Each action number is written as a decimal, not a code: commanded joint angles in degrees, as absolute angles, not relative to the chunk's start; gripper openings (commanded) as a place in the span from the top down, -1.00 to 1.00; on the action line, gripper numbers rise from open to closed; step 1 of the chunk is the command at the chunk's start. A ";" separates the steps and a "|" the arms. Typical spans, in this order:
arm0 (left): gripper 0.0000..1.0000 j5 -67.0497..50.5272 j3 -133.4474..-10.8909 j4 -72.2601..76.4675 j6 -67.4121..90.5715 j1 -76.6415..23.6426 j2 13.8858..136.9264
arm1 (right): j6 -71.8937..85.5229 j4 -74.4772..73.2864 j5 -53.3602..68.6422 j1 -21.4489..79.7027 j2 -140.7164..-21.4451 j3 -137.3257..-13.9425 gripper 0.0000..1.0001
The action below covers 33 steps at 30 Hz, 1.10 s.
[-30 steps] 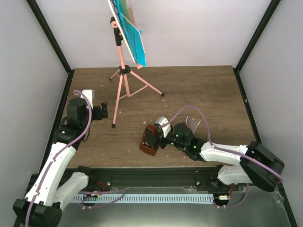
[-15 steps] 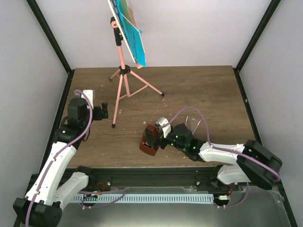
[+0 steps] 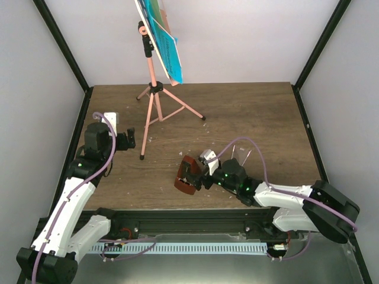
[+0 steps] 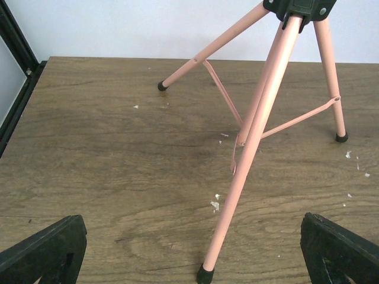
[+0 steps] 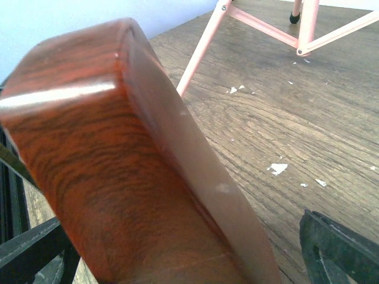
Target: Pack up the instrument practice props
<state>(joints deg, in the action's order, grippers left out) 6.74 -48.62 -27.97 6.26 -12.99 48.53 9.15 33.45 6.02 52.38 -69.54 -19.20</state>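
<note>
The pink tripod music stand (image 3: 153, 94) stands at the back left, with blue sheet-music pages (image 3: 167, 50) on its desk. Its legs show in the left wrist view (image 4: 254, 124). My left gripper (image 3: 125, 141) is open and empty, with the stand's front leg and black foot (image 4: 204, 274) beyond its fingers (image 4: 44, 254). The reddish-brown metronome (image 3: 185, 180) sits tilted near the front edge and fills the right wrist view (image 5: 118, 177). My right gripper (image 3: 191, 171) is open around it, with a gap at the right finger (image 5: 337, 254).
A faint clear plastic piece (image 3: 240, 155) lies on the wooden table (image 3: 249, 118) just behind my right arm. White flecks (image 4: 215, 205) dot the wood. Black frame posts and white walls close in the table's sides and back.
My right arm has shifted a little, its forearm swinging right and the gripper edging the same way. The left arm and the stand have hardly moved.
</note>
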 commanded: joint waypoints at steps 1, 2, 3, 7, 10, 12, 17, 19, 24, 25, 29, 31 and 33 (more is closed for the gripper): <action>-0.99 6.24 -48.17 -26.81 5.71 -12.74 48.38 | 10.17 34.44 3.79 52.80 -68.11 -18.64 -0.98; -1.00 6.14 -48.19 -26.81 5.71 -12.75 48.39 | 10.27 34.44 3.78 52.82 -68.01 -18.63 -0.97; -0.99 6.09 -48.18 -26.81 5.67 -12.72 48.42 | 10.37 34.43 3.78 52.82 -68.07 -18.68 -0.97; -1.00 6.15 -48.15 -26.81 5.71 -12.69 48.51 | 10.59 34.86 4.11 52.82 -68.11 -18.51 -0.94; -0.99 6.18 -48.16 -26.82 5.70 -12.73 48.60 | 10.69 35.13 4.30 52.82 -68.23 -18.46 -0.91; -1.00 6.22 -48.16 -26.80 5.62 -12.67 48.69 | 10.87 35.43 4.31 52.82 -68.27 -18.21 -0.89; -0.99 6.20 -48.17 -26.81 5.62 -12.68 48.69 | 11.15 35.95 4.22 52.82 -68.28 -17.78 -0.87; -1.00 6.24 -48.16 -26.76 5.61 -12.73 48.77 | 11.24 36.02 4.13 52.82 -68.29 -17.84 -0.86; -1.00 6.17 -48.16 -26.79 5.62 -12.68 48.78 | 11.51 36.33 3.81 52.82 -67.89 -17.65 -0.82; -0.99 6.22 -48.16 -26.75 5.60 -12.69 48.77 | 11.63 36.63 3.83 52.82 -67.79 -17.53 -0.81; -0.99 6.13 -48.16 -26.72 5.58 -12.68 48.78 | 11.82 37.12 3.79 52.82 -67.80 -17.49 -0.79; -1.00 6.01 -48.16 -26.67 5.58 -12.68 48.71 | 11.91 37.10 3.78 52.80 -67.99 -17.42 -0.78; -0.99 5.96 -48.16 -26.72 5.57 -12.76 48.72 | 11.87 37.20 3.78 52.82 -68.05 -17.39 -0.77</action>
<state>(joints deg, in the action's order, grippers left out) 6.35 -48.62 -27.94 6.11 -12.99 48.84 11.46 35.18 5.67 52.60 -68.53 -17.74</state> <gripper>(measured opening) 0.997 0.892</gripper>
